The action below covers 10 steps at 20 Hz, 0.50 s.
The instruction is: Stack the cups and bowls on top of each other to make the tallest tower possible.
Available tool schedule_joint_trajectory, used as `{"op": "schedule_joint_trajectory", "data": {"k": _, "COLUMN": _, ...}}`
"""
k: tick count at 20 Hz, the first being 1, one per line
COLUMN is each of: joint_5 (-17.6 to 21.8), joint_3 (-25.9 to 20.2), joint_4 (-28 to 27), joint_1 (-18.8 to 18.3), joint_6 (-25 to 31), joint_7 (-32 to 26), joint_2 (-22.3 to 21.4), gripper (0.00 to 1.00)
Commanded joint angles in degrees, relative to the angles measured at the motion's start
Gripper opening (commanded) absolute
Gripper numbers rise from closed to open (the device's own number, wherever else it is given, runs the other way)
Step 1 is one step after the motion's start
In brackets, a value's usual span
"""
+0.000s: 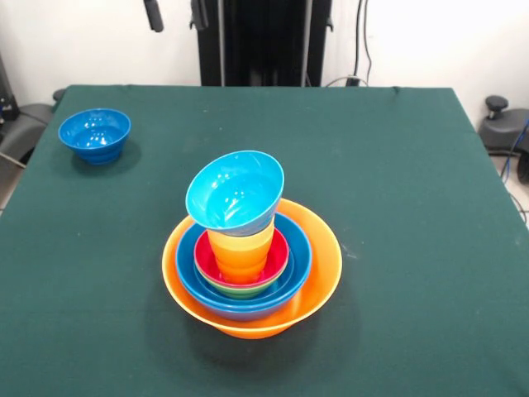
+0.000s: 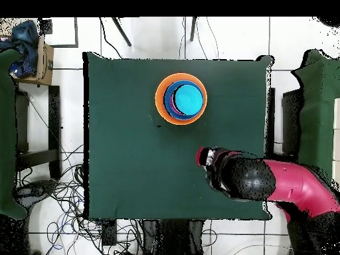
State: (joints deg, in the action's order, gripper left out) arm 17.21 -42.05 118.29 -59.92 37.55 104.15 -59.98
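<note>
Gripper [image 1: 176, 14]: only tips at top edge; opening cannot be told.
Tower [image 1: 251, 263]: table centre, orange bowl [image 1: 318, 277] as base for width.
Light-blue bowl [image 1: 234, 192]: tilted atop orange cup [image 1: 240, 251].
Blue bowl [image 1: 94, 134]: unstacked, far corner.

Glossy, smooth plastic bowls [image 1: 248, 281] and orange cup [image 1: 240, 248] sit on the table's [image 1: 397, 207] matt green cloth.

One table [image 1: 413, 207] carries one tower [image 1: 250, 265] and one lone dark-blue bowl [image 1: 94, 134]; the tower counts five bowls, one each in orange [image 1: 318, 273], blue [image 1: 293, 269], green [image 1: 240, 291], red [image 1: 277, 260] and light blue [image 1: 235, 192], plus stacked orange-yellow cups [image 1: 240, 248], number unclear.
</note>
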Motion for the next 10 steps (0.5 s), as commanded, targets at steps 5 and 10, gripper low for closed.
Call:
{"op": "schedule_joint_trajectory", "data": {"k": 5, "joint_5": 9.59, "joint_3": -6.32, "joint_4": -1.17, "joint_1": -2.68, "joint_6": 6.12, "joint_7": -17.95, "joint_2": 6.09, "gripper": 1.0}}
{"op": "schedule_joint_trajectory", "data": {"k": 10, "joint_5": 14.98, "joint_3": -4.03, "joint_4": -4.92, "joint_1": -1.19, "joint_6": 4.57, "joint_7": -15.34, "joint_2": 10.69, "gripper": 1.0}}
